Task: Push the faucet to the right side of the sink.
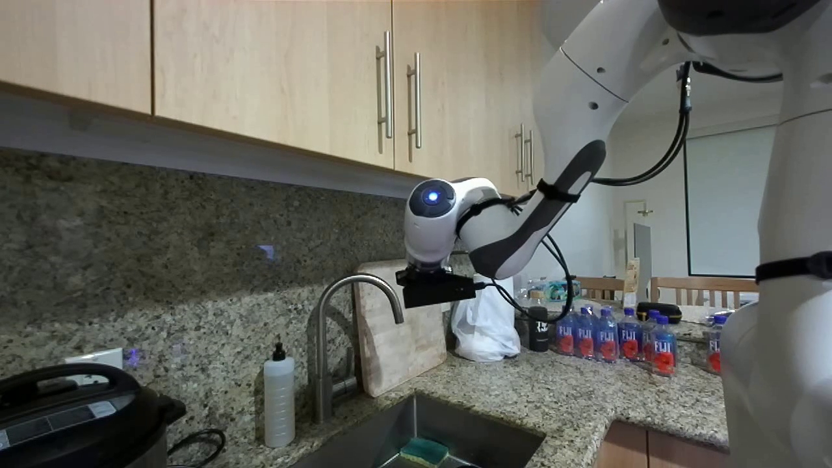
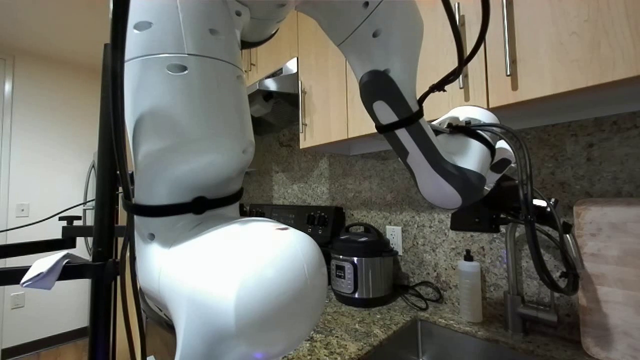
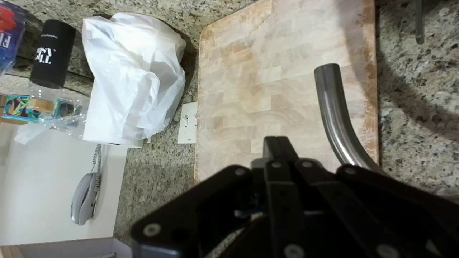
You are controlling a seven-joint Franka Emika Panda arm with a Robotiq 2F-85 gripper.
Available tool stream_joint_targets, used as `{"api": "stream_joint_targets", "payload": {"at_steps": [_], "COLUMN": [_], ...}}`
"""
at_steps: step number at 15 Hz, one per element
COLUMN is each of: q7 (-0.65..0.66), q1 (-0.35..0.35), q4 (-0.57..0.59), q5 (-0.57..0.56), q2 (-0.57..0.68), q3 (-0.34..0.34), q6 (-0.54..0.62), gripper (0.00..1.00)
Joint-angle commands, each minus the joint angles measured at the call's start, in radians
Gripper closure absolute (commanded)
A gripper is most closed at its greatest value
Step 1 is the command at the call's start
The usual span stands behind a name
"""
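The faucet is a tall brushed-steel gooseneck; its upright pipe [image 1: 321, 344] stands behind the sink [image 1: 471, 426] in an exterior view, with the spout arching toward the cutting board. The faucet [image 2: 512, 260] is partly covered by the arm and cables in an exterior view, above the dark sink [image 2: 445, 342]. In the wrist view the faucet's spout [image 3: 335, 107] lies right of my gripper [image 3: 276, 138], with a visible gap from the fingertips. My gripper's fingertips are together with nothing between them. The fingers are not distinguishable in either exterior view.
A wooden cutting board [image 1: 406, 331] leans on the backsplash beside the faucet. A soap bottle [image 1: 279, 396] stands on its other side. A white bag [image 1: 484, 325] and several water bottles [image 1: 608, 335] stand on the counter. Cabinets [image 1: 273, 78] hang above. A sponge [image 1: 424, 450] lies in the sink.
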Motion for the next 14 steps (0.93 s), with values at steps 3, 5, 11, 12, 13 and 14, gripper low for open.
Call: {"api": "stream_joint_targets", "payload": {"at_steps": [3,5,11,12,13,14], "q7": [-0.068,-0.091,-0.182,-0.198,-0.213,-0.233], "q1": [0.004,0.004,0.004,0.004,0.004,0.005], "q4": [0.048,0.065,0.120,0.129,0.139,0.149], "q5": [0.075,0.106,0.213,0.232,0.249,0.269], "q2": [0.046,0.068,0.131,0.140,0.149,0.158], "q3": [-0.008,-0.010,-0.007,-0.006,-0.006,-0.005], "q6": [0.033,0.044,0.065,0.065,0.064,0.063], "gripper": [1.00,1.00,1.00,1.00,1.00,1.00]}}
